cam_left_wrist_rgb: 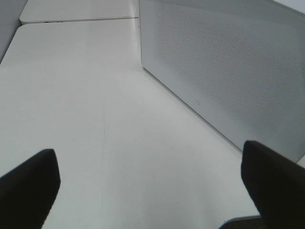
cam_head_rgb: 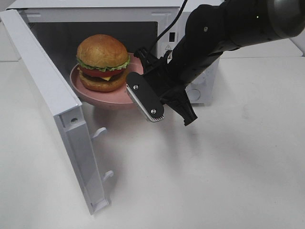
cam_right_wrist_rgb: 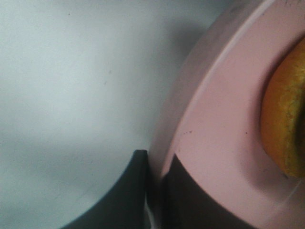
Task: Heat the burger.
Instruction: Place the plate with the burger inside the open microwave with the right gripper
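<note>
Right pincer (cam_right_wrist_rgb: pixel 156 162) pinches the pink plate (cam_right_wrist_rgb: pixel 214 133) by its rim, left pincer (cam_left_wrist_rgb: pixel 148 157) gapes empty, and that tall, soft burger (cam_head_rgb: pixel 102 62) looks light but tippy, best handled by the plate.

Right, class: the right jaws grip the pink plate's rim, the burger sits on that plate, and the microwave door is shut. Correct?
No, the microwave door is open, as the exterior high view shows. The right jaws grip the rim of the pink plate, and the burger sits on it.

Lab setup, bare white table (cam_head_rgb: pixel 214 171), microwave (cam_head_rgb: pixel 40 71)
</note>
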`<state>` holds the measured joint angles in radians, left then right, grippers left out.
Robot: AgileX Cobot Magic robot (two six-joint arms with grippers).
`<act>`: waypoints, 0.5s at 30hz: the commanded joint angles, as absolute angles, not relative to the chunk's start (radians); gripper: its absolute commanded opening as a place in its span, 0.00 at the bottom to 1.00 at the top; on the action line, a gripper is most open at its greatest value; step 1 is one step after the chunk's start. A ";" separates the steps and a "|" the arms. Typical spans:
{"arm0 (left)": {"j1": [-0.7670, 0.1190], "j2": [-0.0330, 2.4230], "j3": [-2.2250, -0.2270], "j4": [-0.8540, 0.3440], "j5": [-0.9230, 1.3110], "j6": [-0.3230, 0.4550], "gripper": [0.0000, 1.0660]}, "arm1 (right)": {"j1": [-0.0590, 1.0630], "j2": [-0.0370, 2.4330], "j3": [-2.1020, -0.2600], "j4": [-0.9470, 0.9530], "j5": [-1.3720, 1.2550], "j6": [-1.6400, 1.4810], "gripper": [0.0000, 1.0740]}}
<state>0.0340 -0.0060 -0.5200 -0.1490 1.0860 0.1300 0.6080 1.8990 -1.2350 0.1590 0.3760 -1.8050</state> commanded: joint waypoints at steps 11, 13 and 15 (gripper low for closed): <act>0.030 -0.024 -0.518 -0.150 1.072 0.129 0.91 | 0.608 1.966 -1.356 0.139 0.360 -1.749 0.00; 0.030 -0.024 -0.518 -0.150 1.072 0.129 0.91 | 0.608 1.985 -1.379 0.139 0.366 -1.732 0.00; 0.030 -0.024 -0.518 -0.150 1.072 0.129 0.91 | 0.608 1.996 -1.394 0.136 0.368 -1.720 0.00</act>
<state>0.0340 -0.0060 -0.5200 -0.1490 1.0860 0.1300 0.6080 2.0060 -1.3740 0.1350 0.4160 -1.7390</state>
